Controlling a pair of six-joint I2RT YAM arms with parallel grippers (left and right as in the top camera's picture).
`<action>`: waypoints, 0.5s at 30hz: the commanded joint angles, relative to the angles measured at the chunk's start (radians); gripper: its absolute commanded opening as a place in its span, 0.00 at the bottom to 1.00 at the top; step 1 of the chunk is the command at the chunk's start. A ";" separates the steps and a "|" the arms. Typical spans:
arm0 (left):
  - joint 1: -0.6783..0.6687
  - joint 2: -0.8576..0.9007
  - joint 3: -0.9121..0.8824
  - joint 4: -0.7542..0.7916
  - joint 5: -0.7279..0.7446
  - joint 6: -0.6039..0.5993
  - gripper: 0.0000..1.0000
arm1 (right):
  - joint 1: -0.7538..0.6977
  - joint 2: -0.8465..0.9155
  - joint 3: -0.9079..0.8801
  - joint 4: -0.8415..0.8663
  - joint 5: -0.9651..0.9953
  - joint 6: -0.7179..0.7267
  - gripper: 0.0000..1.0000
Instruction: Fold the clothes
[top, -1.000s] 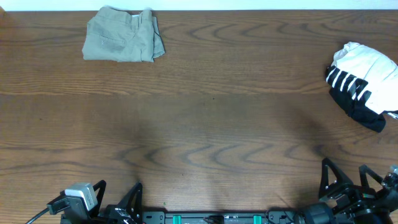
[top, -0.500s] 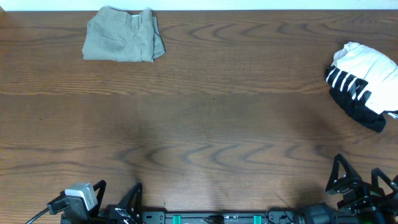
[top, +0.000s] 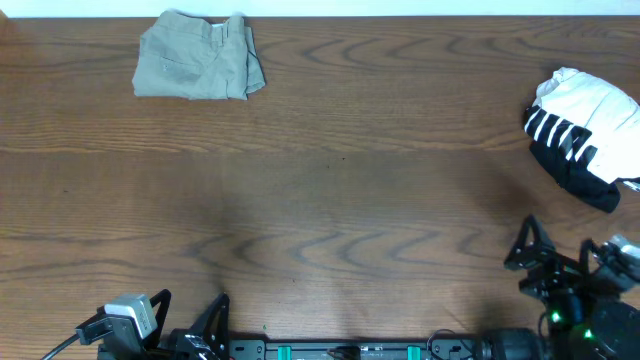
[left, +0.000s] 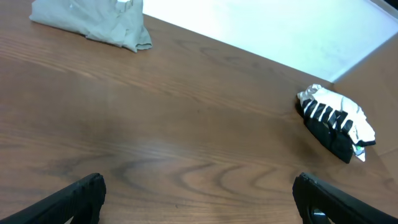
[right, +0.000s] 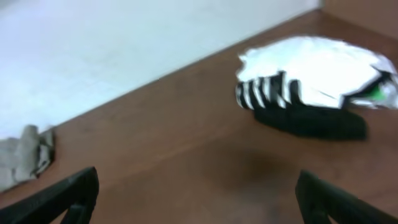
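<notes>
A dark wood-grain table (top: 330, 190) runs back to a pale wall. At its near edge the left gripper (left: 198, 198) and the right gripper (right: 196, 194) both stand with jaws spread wide, holding nothing. Beyond the right one a black-and-white striped garment (top: 582, 130) sits bunched at the right edge, and the grey trousers (top: 197, 68) lie in a compact bundle at the far left corner, well apart from both.

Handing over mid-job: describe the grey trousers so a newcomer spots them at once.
Start from the brown wooden table and look to its far edge, on the robot's left. The grey trousers lie there as a compact bundle. They are plain grey, unlike the black-and-white striped garment at the right edge.
</notes>
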 joint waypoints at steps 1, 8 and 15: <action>0.003 -0.002 -0.002 0.002 0.010 -0.013 0.98 | -0.021 -0.063 -0.109 0.100 -0.146 -0.118 0.99; 0.003 -0.002 -0.002 0.002 0.010 -0.013 0.98 | -0.021 -0.147 -0.348 0.353 -0.164 -0.127 0.99; 0.003 -0.002 -0.002 0.002 0.010 -0.013 0.98 | -0.032 -0.202 -0.531 0.645 -0.227 -0.127 0.99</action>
